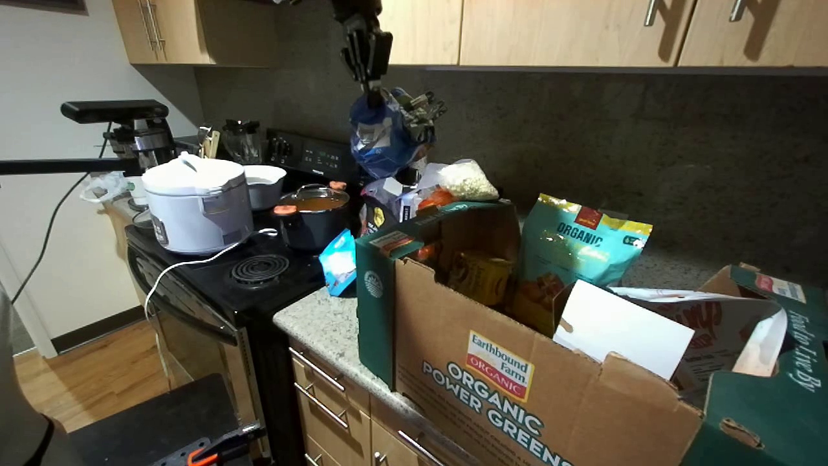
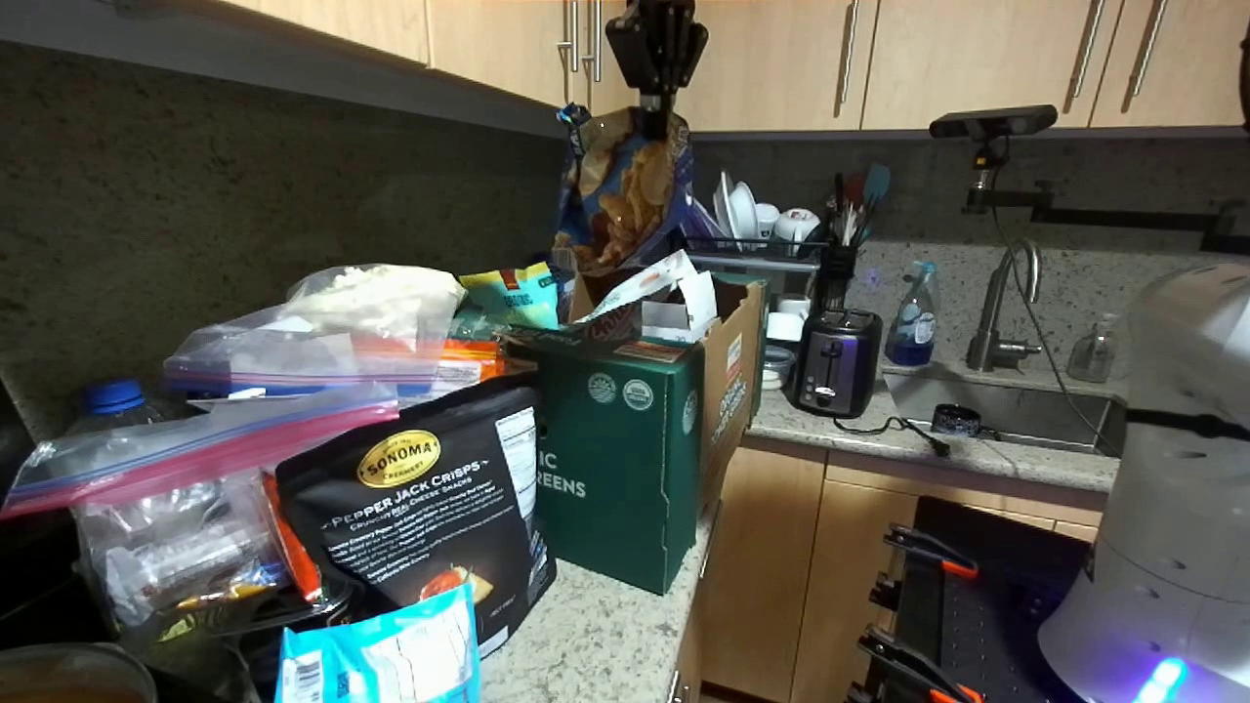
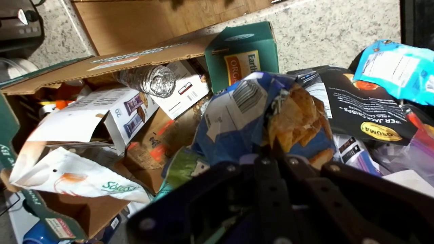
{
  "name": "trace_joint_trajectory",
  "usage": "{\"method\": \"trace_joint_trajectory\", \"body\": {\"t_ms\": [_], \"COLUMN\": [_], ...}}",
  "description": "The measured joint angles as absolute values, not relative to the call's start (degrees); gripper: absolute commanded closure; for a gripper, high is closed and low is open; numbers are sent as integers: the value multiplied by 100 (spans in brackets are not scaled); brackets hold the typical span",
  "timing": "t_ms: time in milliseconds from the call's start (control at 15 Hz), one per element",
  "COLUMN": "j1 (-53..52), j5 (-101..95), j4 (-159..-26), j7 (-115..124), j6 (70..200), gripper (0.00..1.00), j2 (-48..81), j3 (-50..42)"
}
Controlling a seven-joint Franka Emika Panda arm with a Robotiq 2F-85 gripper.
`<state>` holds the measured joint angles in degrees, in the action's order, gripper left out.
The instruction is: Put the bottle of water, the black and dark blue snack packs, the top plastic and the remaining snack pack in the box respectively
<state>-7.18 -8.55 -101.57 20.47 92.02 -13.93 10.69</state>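
Dk-blue pk (image 1: 386, 137) aloft nr box (image 1: 440, 317)

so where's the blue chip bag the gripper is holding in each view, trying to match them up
In an exterior view: the blue chip bag hangs from the gripper, upper part, a bit left of center.
In an exterior view: the blue chip bag, upper middle.
In the wrist view: the blue chip bag, just right of center.
Shared landmark: the cardboard box with green ends, in all three.
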Motion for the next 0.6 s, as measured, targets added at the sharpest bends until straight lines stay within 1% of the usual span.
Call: {"method": "trace_joint_trajectory", "body": {"t_ms": [600], "j1": [-315], "j5": [-857], "j4": [-9964], "j7": [2348], "j6": [9734], "gripper": [100], "j2": [-1279], "j3": [819]}}
